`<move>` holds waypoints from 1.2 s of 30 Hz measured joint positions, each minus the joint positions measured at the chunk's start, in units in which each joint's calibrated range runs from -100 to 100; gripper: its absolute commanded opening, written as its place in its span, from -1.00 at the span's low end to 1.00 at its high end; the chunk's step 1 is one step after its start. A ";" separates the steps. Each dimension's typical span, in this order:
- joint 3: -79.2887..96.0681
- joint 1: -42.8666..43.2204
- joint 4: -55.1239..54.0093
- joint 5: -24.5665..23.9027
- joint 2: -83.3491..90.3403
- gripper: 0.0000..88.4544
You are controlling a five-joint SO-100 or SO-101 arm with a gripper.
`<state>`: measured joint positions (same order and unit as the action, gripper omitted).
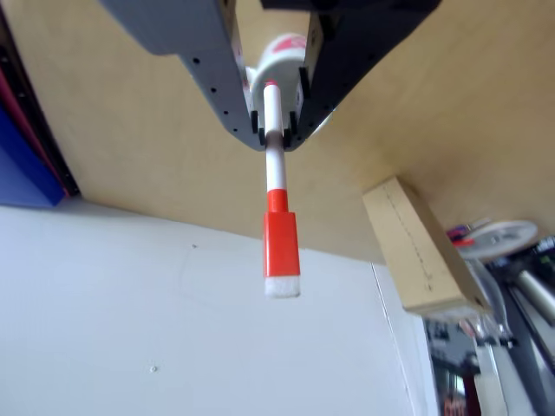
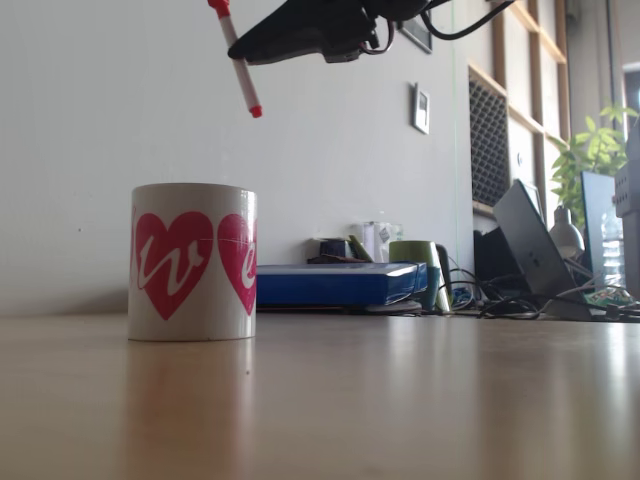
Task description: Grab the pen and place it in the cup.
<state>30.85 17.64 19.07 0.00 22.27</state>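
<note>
Pen gripped in the pincer, held in the air above the cup

The pen (image 2: 238, 65) hangs tilted over the cup (image 2: 192, 262), its small red end lowest and some way above the right side of the rim, not touching it; in the other view the pen (image 1: 276, 165) has its white barrel clamped between the two fingers of the pincer (image 1: 274, 134), which is closed tight on it, while the chunky orange-red cap with its white tip sticks out past the fingertips. The cup, white with pink hearts, stands upright on the wooden counter (image 2: 400, 400); its inside cannot be seen from this low angle. Behind it lie a blue book (image 2: 335, 283), a green mug (image 2: 415, 260) and tangled cables (image 2: 520, 300) near a white wall (image 2: 100, 120)
</note>
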 measured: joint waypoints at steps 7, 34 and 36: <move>2.48 1.11 -5.08 -2.10 -1.60 -0.97; 15.34 2.36 -26.10 -0.88 -13.22 -0.97; 15.34 2.36 -26.10 -0.88 -14.40 -0.97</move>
<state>46.19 20.00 -7.03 -0.88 7.87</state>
